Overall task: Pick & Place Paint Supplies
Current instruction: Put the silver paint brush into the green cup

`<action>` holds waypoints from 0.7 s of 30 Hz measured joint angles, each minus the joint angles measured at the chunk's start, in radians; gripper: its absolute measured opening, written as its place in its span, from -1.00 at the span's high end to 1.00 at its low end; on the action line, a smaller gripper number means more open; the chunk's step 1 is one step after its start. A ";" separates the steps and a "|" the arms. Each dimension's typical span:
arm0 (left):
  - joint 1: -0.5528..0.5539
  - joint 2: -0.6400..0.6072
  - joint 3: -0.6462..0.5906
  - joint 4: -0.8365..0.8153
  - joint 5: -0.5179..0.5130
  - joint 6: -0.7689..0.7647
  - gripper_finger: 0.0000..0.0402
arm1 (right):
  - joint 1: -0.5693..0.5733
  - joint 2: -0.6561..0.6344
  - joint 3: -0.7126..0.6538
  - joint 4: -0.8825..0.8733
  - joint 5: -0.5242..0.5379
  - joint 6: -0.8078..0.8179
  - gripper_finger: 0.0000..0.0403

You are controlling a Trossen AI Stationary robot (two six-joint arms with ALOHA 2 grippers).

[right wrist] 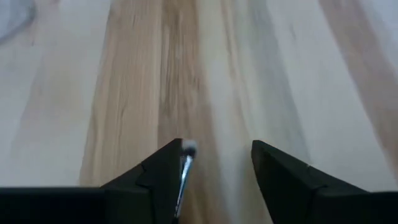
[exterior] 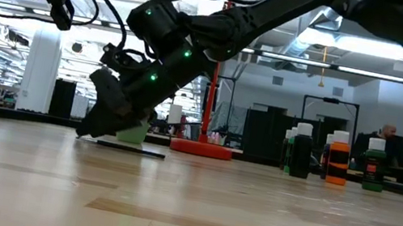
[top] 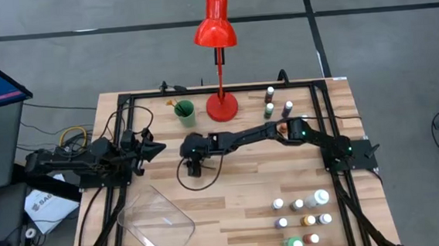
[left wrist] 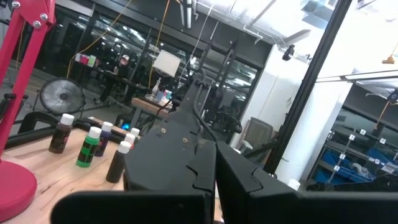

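Down at the table (top: 241, 207), the right gripper (right wrist: 214, 163) stands with its fingers apart around a thin brush (right wrist: 185, 171), closed on nothing yet. Its tip lies against one finger, not centred in the gap, its long axis running along the fingers. The left gripper (top: 156, 150), fingers shut and empty, waits well to the side, so the right arm is nearer.

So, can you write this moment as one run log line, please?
right gripper: down at table, fingers open around brush | left gripper: shut, waiting at left side | tray: no supplies inside
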 joint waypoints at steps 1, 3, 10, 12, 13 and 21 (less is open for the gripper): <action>0.000 0.000 0.000 0.000 0.000 0.000 1.00 | -0.001 0.000 0.000 0.012 0.000 -0.007 0.12; 0.000 0.000 0.000 0.000 0.000 0.000 1.00 | 0.000 0.000 0.000 0.040 -0.004 -0.021 0.17; 0.000 0.000 0.000 0.001 0.001 0.000 1.00 | 0.006 0.000 0.000 0.055 -0.016 -0.026 0.23; 0.000 0.000 0.000 0.001 0.001 0.000 1.00 | 0.006 0.000 -0.002 0.050 -0.016 -0.026 0.23; 0.000 0.000 0.000 0.002 0.001 0.000 1.00 | 0.005 0.000 -0.006 0.049 -0.016 -0.025 0.23; 0.000 0.000 0.000 0.004 0.004 0.000 1.00 | -0.004 -0.003 -0.069 0.101 -0.015 -0.007 0.23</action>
